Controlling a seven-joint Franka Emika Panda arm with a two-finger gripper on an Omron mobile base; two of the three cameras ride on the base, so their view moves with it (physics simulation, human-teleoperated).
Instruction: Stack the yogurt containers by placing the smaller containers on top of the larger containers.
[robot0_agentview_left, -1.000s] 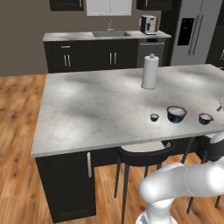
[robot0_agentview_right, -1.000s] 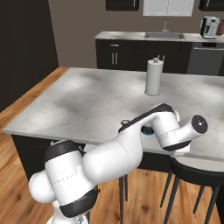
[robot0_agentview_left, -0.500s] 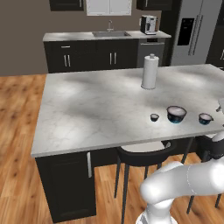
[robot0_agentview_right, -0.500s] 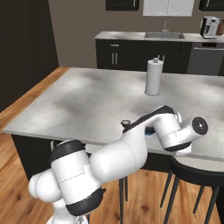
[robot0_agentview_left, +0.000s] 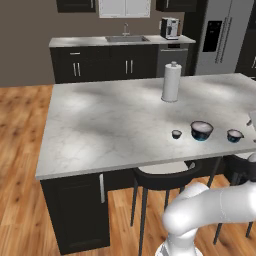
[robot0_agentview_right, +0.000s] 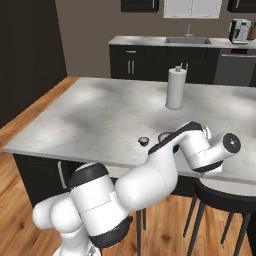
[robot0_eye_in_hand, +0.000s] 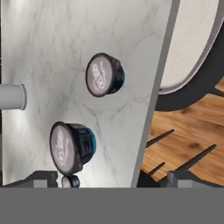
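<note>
While the three yogurt tubs wait in a loose row near the bench's (robot0_agentview_left: 115, 120) front edge, none is stacked yet, so the task looks barely begun. In the left base view the tiny tub (robot0_agentview_left: 176, 134) sits furthest left, the widest tub (robot0_agentview_left: 201, 130) just beside it in the middle, and the mid-sized tub (robot0_agentview_left: 235, 135) off to the right, all apart from one another and upright on their bluish bases. That spacing probably serves the job: each tub can be taken from above without nudging a neighbour.

From the hand view, the claw (robot0_eye_in_hand: 107, 178) hangs high over the bench edge with its two dark tips spread wide and nothing between them. Below it lie the widest tub (robot0_eye_in_hand: 71, 147) and the mid-sized tub (robot0_eye_in_hand: 104, 74), pale printed lids facing the camera; the tiny tub (robot0_eye_in_hand: 70, 181) peeks out at the bottom edge between the tips.

All three lids are sealed, so their contents cannot be seen. A tall paper-towel roll (robot0_agentview_left: 171, 82) stands further back, well apart from the tubs and out of the working path. Black stools (robot0_agentview_left: 162, 175) tuck under the bench edge.
</note>
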